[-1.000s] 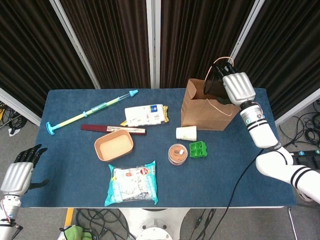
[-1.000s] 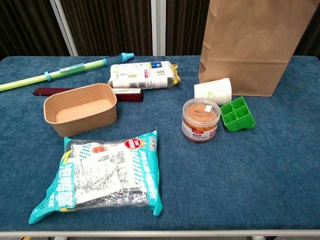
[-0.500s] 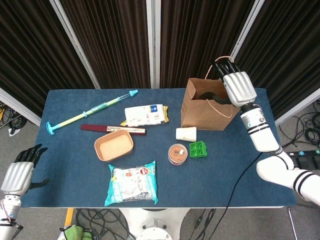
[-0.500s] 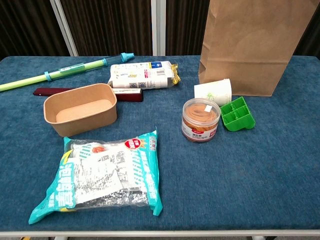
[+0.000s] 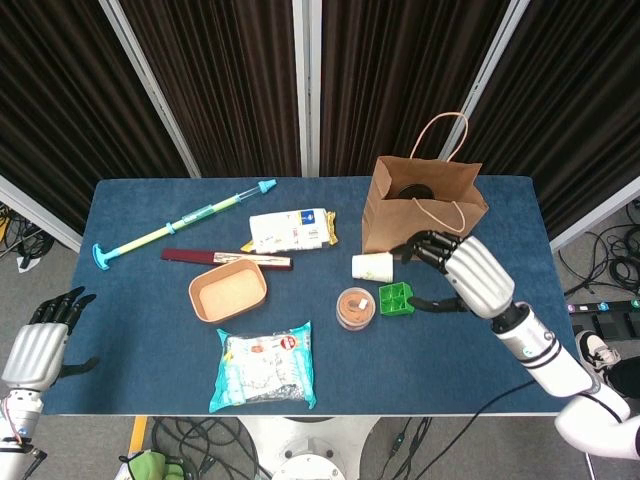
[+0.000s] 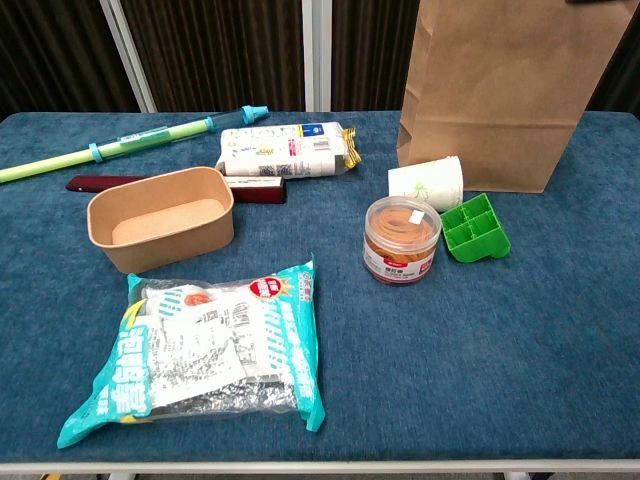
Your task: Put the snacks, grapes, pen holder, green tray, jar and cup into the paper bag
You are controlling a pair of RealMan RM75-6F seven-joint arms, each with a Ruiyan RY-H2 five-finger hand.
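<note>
green tray (image 5: 396, 298) just left of right robot hand (image 5: 455, 274) | fingers spread, empty

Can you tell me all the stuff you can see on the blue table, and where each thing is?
paper bag: 1, brown, back right, upright, something dark inside
cup: 1, white, on its side in front of the bag
green tray: 1, green, beside the jar
jar: 1, clear with orange inside, middle
snack bags: 2, teal one at front, white one at back
paper bowl: 1, tan, left of middle
dark red case: 1, behind the bowl
long tube toy: 1, green and teal, back left
left hand: grey, off the table's front left corner
right hand: grey, above the green tray, fingers apart
</note>
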